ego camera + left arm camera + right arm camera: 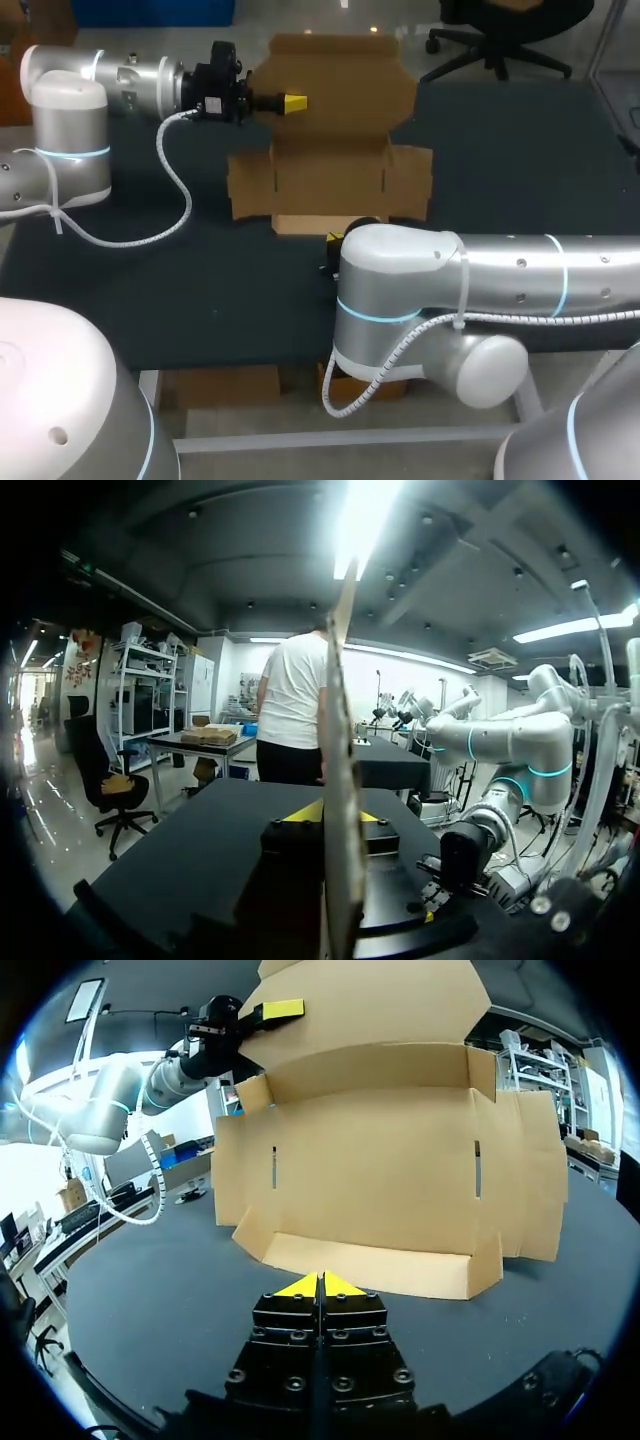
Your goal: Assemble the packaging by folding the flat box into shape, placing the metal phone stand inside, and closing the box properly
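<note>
Hanging level over the far left of the dark matte surface (520, 160), the silver left arm (130, 75) points its left end effector (293, 102) across at the brown, die-cut cardboard box (325, 170). It is clenched on the left edge of the raised back flap; from its own wrist that flap stands edge-on between the yellow tips (322, 812). The silver right arm (480, 265) comes in low along the near edge, its thick elbow bulking in front. Its right end effector (320, 1285) sits just short of the box's near edge, fingers pressed together on nothing.

A broad stretch of dark surface lies to the box's right, a narrower one to its left.

The box (370, 1170) stands mid-surface, mostly unfolded. Its base panel is held up steeply, with two narrow slots, side flaps spread, a narrow front strip low on the surface, and the back flap tilted upward.
</note>
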